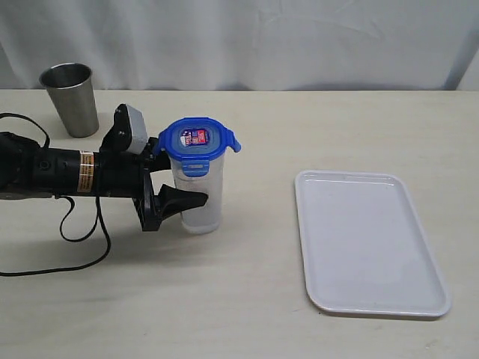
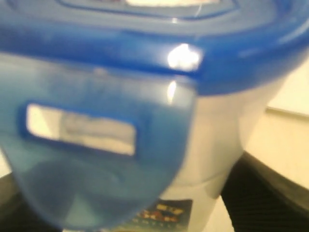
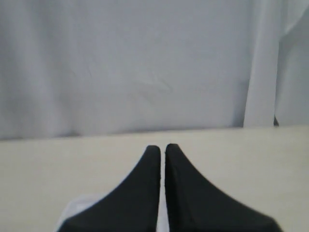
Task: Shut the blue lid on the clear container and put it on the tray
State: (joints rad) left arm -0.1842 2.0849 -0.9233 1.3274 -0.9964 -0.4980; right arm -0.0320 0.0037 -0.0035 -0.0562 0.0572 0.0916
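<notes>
The clear container (image 1: 202, 198) stands upright on the table left of centre, with the blue lid (image 1: 196, 140) sitting on top. The lid's front flap hangs down and its right flap sticks out. My left gripper (image 1: 193, 196) reaches in from the left and is shut on the container's body, one black finger (image 1: 183, 200) in front and the other hidden behind. In the left wrist view the lid (image 2: 145, 53) and a hanging flap fill the frame. The white tray (image 1: 419, 299) lies to the right. My right gripper (image 3: 162, 147) is shut with nothing in it and is out of the exterior view.
A grey steel cup (image 1: 71, 97) stands at the back left. The left arm's black cable (image 1: 82, 239) loops on the table under the arm. A white curtain hangs behind the table.
</notes>
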